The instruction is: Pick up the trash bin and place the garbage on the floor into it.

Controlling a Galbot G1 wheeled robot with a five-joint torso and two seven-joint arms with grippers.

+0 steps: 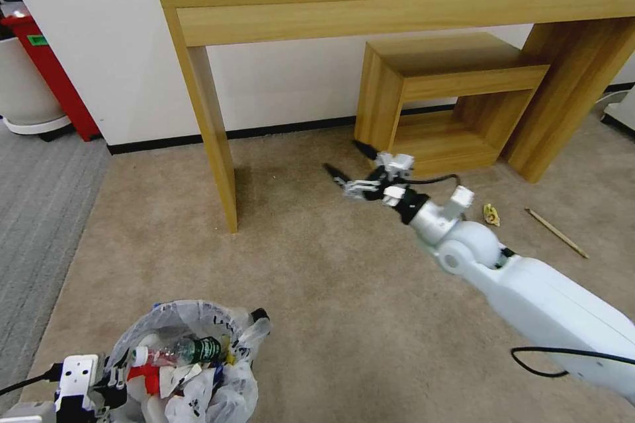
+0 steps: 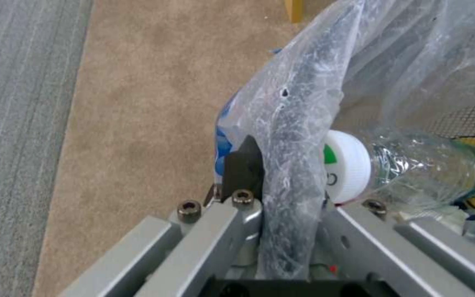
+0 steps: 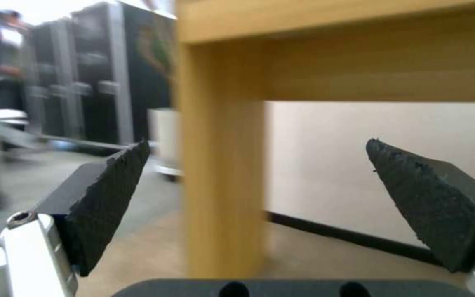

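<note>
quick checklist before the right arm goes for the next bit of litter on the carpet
1. Left gripper clamped on the trash bin rim: ok.
2. Right gripper open and empty: ok.
3. Litter left on the floor: yellow scrap and wooden stick, beside the right arm: ok.
4. Right gripper aimed at that litter: not ok, it points toward the table leg.
5. Room left in the bin: cannot tell, the bottle lies near the top.

Beige-brown floor (image 1: pixel 331 291), whitish translucent trash bin (image 1: pixel 192 317), green-labelled clear bottle (image 1: pixel 192 350), yellow scrap (image 1: pixel 491 214).
</note>
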